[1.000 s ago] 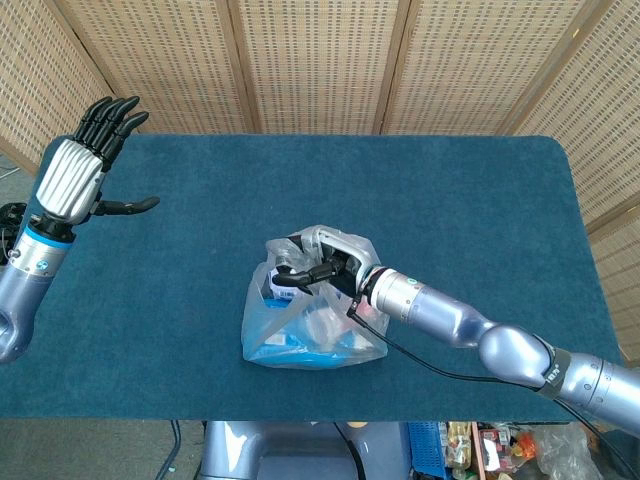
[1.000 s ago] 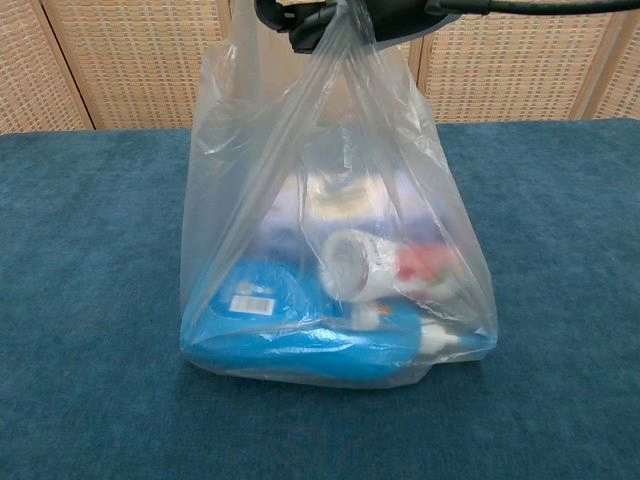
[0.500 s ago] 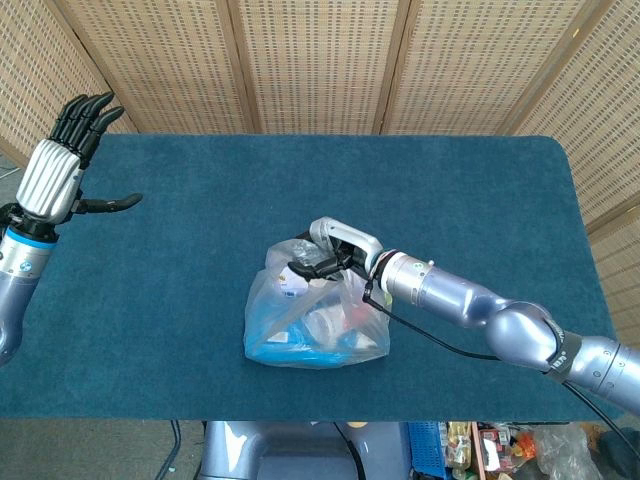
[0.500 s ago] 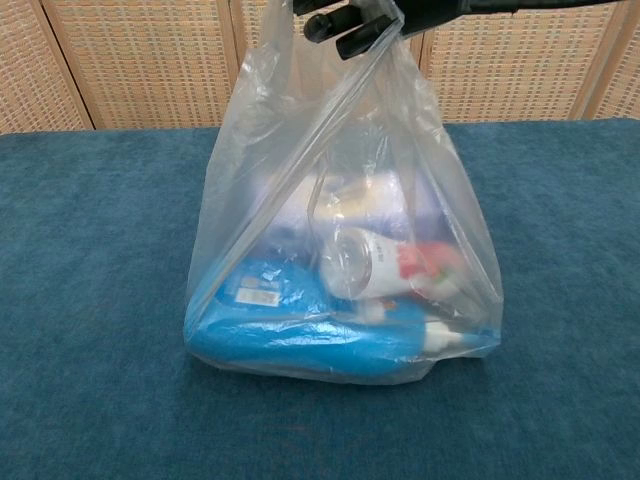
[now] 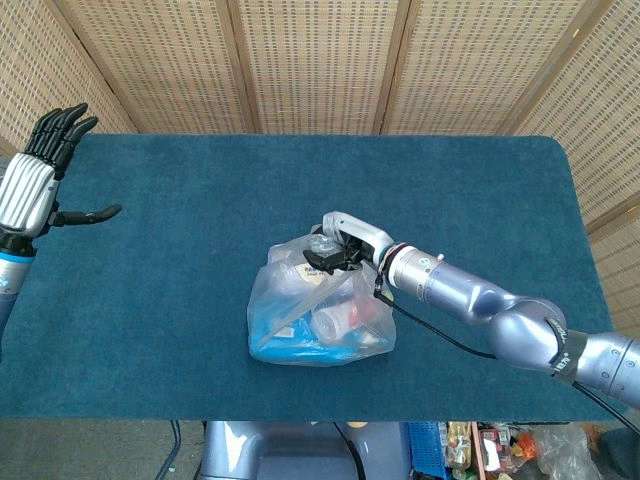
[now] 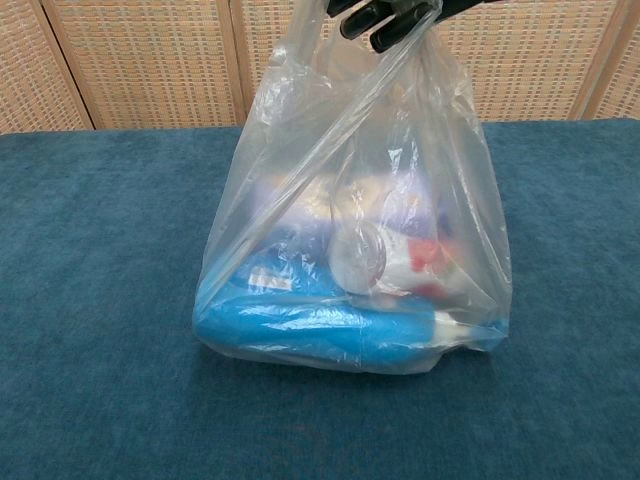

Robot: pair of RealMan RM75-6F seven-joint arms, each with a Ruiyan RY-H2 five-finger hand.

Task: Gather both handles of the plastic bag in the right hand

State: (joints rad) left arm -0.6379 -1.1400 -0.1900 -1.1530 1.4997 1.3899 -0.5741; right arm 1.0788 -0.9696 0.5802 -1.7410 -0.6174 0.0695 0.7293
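Note:
A clear plastic bag (image 5: 318, 318) (image 6: 355, 250) stands near the middle of the blue table, holding a blue pack, a white bottle and other items. My right hand (image 5: 340, 248) (image 6: 385, 16) grips the bag's handles bunched at its top, pulling the plastic taut upward. In the chest view only its dark fingers show at the upper edge. My left hand (image 5: 38, 176) is raised far to the left, over the table's left edge, fingers spread and holding nothing.
The blue felt table (image 5: 200, 200) stretches wide around the bag. Woven wicker screens (image 5: 320, 60) stand behind the far edge. Clutter lies on the floor below the front right corner (image 5: 500, 445).
My right hand has drawn the bag's top toward the right, stretching the plastic. My left hand has moved further left, away from the bag.

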